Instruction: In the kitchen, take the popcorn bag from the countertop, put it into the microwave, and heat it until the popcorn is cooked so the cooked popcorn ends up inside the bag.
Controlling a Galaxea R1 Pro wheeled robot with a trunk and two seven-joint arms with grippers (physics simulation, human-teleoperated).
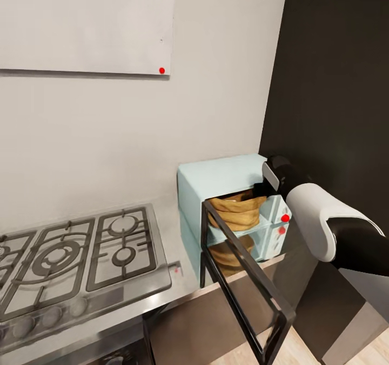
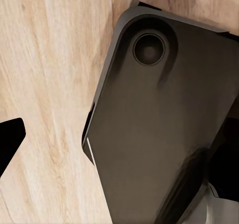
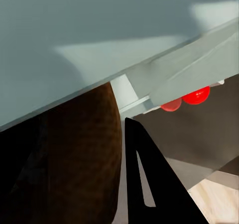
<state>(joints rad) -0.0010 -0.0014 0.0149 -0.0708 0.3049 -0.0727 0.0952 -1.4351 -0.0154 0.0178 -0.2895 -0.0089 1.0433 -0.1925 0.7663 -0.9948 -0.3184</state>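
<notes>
Right jaws closed around one popcorn bag (image 1: 237,212), held in the mouth of one mint microwave (image 1: 219,178) at the countertop (image 1: 178,257) edge; left jaws impossible to judge. One door (image 1: 243,286) swung wide, open floor (image 1: 302,354) beside, hob (image 1: 75,257) well apart

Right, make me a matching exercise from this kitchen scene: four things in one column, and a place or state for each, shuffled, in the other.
Things:
1. popcorn bag
2. microwave door
3. gas hob
4. right arm

Places or states:
A. swung open toward the camera
B. set into the countertop, left of the microwave
C. sitting inside the microwave
D. reaching in from the right toward the microwave's opening

Pairs: 1-C, 2-A, 3-B, 4-D
</notes>
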